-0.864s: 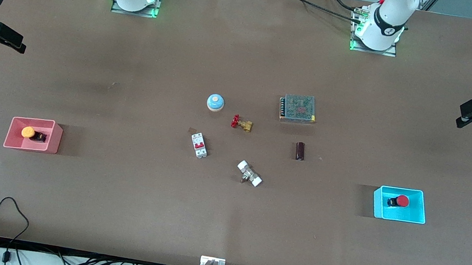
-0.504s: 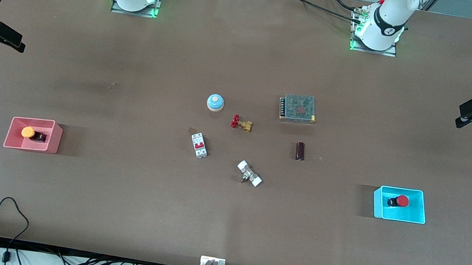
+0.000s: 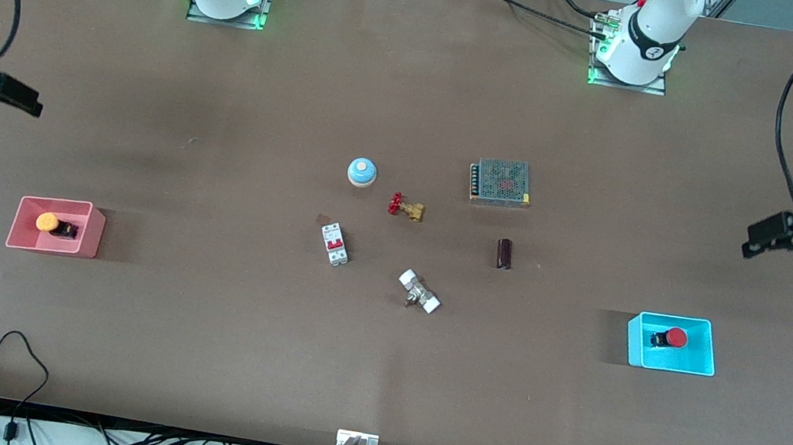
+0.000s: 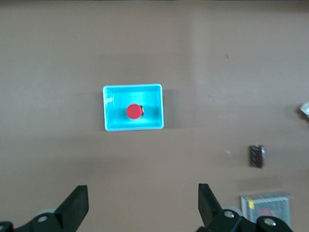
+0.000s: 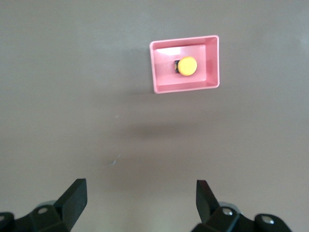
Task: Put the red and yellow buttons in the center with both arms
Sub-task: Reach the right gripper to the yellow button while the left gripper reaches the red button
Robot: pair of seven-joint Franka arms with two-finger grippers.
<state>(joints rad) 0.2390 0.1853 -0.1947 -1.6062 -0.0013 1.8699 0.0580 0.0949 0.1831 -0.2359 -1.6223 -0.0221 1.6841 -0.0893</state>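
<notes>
Red button [image 3: 675, 338]: lying in the cyan bin [image 3: 708, 348] toward the left arm's end of the table [image 3: 192, 349] (cap sideways in the front view).
Yellow button [image 3: 47, 222]: in the pink bin [image 3: 93, 230] toward the right arm's end.
Left claw [image 4: 143, 205]: spread wide, holding nothing, up over bare table near the cyan bin.
Right claw [image 5: 141, 203]: spread wide, holding nothing, over bare table near the pink bin.
Center: blue dome [image 3: 362, 171], red-handled valve [image 3: 405, 207], breaker [image 3: 334, 243], well apart from both bins.

Both arms are up in the air at their own ends of the table – left gripper [image 3: 771, 238] with fingers spread wide, right gripper [image 3: 18, 96] spread wide too, neither holding anything
</notes>
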